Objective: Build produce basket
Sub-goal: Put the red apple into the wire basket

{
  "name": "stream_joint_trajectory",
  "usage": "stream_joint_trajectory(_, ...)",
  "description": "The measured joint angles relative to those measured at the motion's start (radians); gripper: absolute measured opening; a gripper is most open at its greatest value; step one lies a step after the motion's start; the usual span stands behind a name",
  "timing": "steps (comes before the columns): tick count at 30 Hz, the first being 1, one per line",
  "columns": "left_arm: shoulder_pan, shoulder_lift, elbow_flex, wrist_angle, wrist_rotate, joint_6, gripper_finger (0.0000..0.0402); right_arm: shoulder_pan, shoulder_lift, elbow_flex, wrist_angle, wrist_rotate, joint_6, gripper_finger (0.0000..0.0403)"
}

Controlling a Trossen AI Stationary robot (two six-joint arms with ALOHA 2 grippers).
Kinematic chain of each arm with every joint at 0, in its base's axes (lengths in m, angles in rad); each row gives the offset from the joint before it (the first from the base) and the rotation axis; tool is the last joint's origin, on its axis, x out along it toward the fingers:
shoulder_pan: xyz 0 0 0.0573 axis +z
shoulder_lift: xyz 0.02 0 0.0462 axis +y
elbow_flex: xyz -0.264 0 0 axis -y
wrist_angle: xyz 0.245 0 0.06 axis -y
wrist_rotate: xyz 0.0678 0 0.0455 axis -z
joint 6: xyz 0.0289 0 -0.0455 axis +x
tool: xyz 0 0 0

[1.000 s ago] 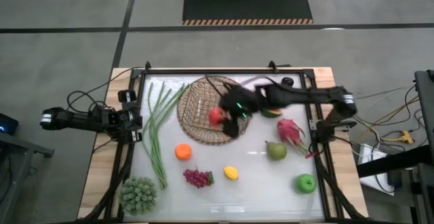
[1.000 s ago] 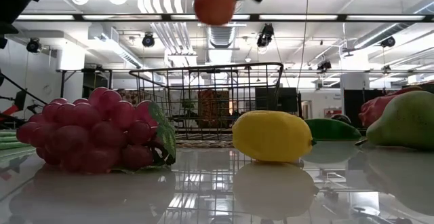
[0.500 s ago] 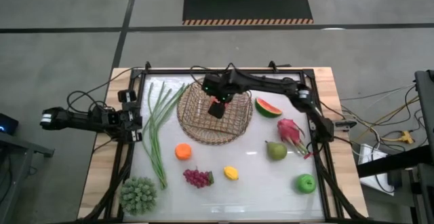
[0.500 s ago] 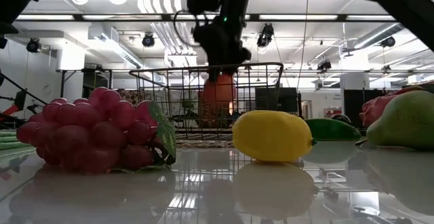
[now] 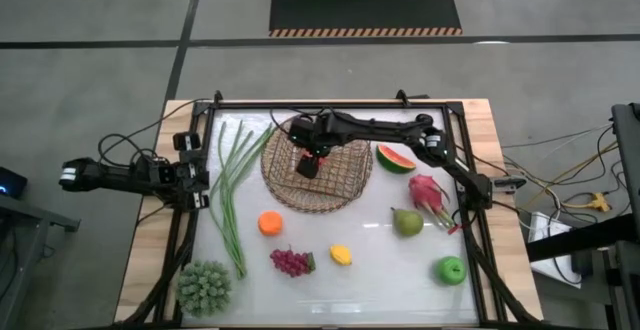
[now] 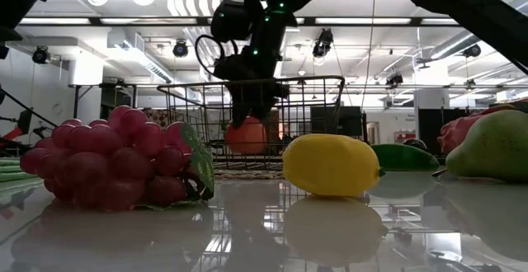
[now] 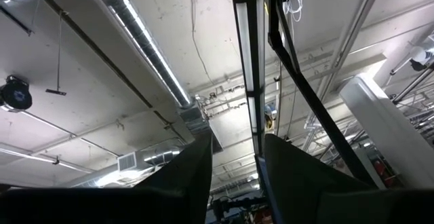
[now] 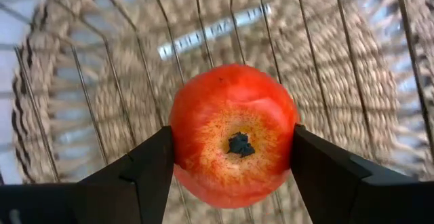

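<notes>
The right gripper [image 5: 309,165], fingers closed on a red apple [image 8: 232,134], reaches into the basket [image 5: 345,185] at the counter's twelve o'clock, seemingly low enough to release without a bounce; the apple appears just above the woven floor. The wire wall rings it closely, so straight up is the open exit; the watermelon slice [image 5: 396,158] lies at the basket's three o'clock, green stalks [image 5: 232,185] at nine. The left gripper [image 5: 196,175] waits off the counter's nine o'clock edge, fingers slightly parted on nothing.

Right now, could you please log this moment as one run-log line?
right gripper: shut on red apple | over basket | left gripper: parked off-table
</notes>
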Motion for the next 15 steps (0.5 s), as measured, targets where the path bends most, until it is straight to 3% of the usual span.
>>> stream_joint_trajectory(11, 0.0, 0.0, 0.0, 0.0, 0.0, 0.0, 0.0118, 0.0, 0.034, 0.0, 0.054, 0.007, 0.004, 0.0243)
stream_joint_trajectory(15, 0.0, 0.001, 0.0, 0.0, 0.0, 0.0, 0.0118, 0.0, 0.039, 0.0, 0.057, 0.007, 0.014, 0.0262)
